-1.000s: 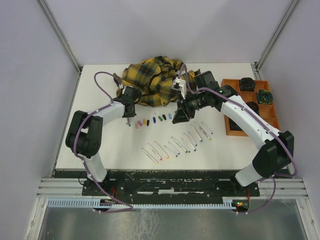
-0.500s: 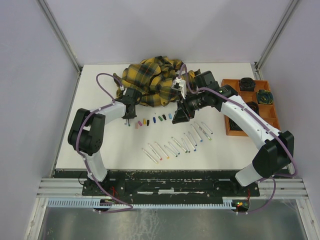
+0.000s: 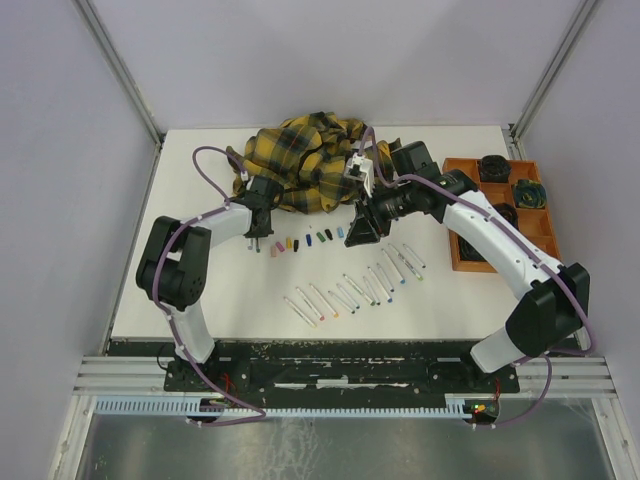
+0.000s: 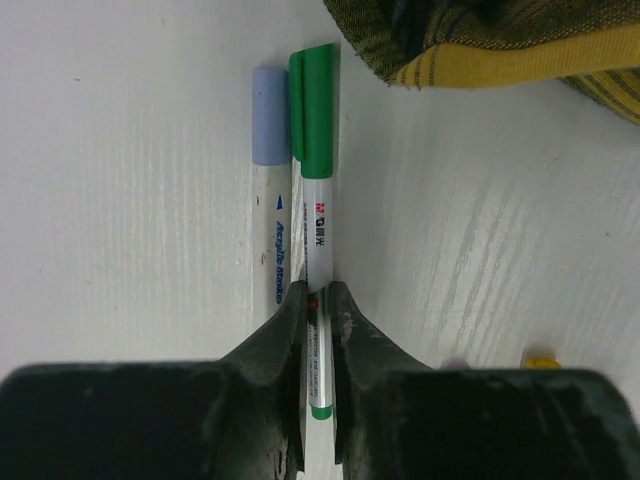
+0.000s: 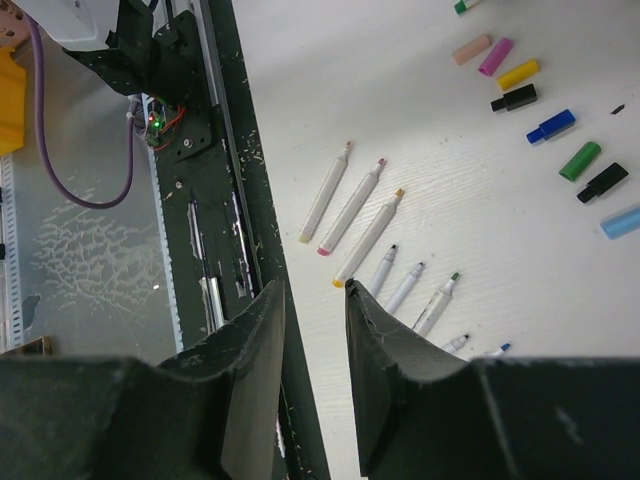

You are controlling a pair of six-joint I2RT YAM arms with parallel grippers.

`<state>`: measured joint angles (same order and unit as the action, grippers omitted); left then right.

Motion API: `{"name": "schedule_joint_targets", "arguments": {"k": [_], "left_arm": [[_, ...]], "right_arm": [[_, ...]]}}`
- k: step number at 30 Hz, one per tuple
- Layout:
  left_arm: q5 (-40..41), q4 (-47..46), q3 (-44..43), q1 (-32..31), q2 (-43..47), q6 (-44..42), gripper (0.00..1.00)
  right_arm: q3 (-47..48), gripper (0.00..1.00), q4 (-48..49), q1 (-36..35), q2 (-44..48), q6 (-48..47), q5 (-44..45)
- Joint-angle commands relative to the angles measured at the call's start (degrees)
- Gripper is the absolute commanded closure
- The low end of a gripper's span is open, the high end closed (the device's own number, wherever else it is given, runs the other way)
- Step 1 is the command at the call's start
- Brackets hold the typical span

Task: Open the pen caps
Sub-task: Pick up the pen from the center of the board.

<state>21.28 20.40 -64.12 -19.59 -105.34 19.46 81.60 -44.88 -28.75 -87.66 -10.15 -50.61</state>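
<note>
The left hand (image 4: 315, 300) is clamped on the white barrel of a green pen (image 4: 318, 225), whose green cap (image 4: 315, 110) is on; touching it lies a second pen (image 4: 277, 245) under a pale blue cap (image 4: 268, 115), near the plaid cloth (image 4: 480, 40); the right hand (image 5: 312, 300) hangs over the bench (image 5: 400, 120), jaws a little apart and empty; below it lie bare-tipped pens (image 5: 352, 208) and a row of loose caps (image 5: 518, 73); so most of the job seems done, with these two caps apparently left to pull.
</note>
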Motion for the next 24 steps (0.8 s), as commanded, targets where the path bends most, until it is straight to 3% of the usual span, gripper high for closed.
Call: {"name": "schedule_joint_targets", "arguments": {"k": [1, 3, 10, 15, 21, 24], "left_arm": [[-1.35, -1.62, 1.06, 0.35, 0.86, -0.26, 0.92], [-1.39, -1.76, 1.60, 0.34, 2.29, -0.10, 0.97], [-3.63, -3.19, 5.46, -0.27, 12.90, -0.10, 0.97], [-11.29, -7.48, 11.27, -0.80, 25.28, 1.36, 0.97], [-29.93, -28.68, 25.48, -2.03, 42.59, 9.07, 0.97], [-33.37, -43.92, 32.66, -5.19, 49.36, 15.24, 0.97]], "right_arm": [[-0.38, 0.62, 2.00, 0.31, 2.70, -0.25, -2.23], [-0.46, 0.62, 2.07, 0.31, 2.73, -0.22, -2.44], [-1.23, 0.61, 3.16, 0.30, 3.55, -0.35, -5.05], [-3.54, 0.61, 7.20, 0.30, 5.62, 1.97, -6.18], [-10.40, 0.57, 22.08, 1.19, 8.91, 14.12, -9.54], [-15.15, 0.54, 33.41, 1.68, 10.11, 23.23, -12.24]]}}
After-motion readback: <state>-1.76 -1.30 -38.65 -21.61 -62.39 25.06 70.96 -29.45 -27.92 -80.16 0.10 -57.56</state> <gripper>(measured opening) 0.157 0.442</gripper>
